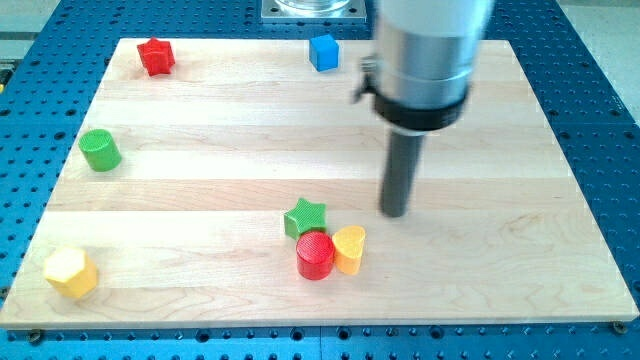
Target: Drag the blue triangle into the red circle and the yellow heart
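We see the wooden board [200, 200] on a blue perforated table [590, 90]. No gripper, just a rod; my tip [396, 213] is touching no block, up-right of the yellow heart [350, 249]. Red circle [315, 255] touches heart and green star [305, 217]. No blue triangle visible; only a blue cube [323, 52] at top.

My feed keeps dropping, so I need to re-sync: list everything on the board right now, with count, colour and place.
Star: one, red, top left corner.
Cube: one, blue, top edge, near centre.
Cylinder: one, green, left side.
Hexagonal block: one, yellow, bottom left corner.
Star: one, green, lower centre, touching the red circle.
Circle: one, red, lower centre.
Heart: one, yellow, against the red circle's right.
Board: one, pale wood.
Blue triangle: none visible.
My tip: one, dark rod, up and right of the heart, apart.
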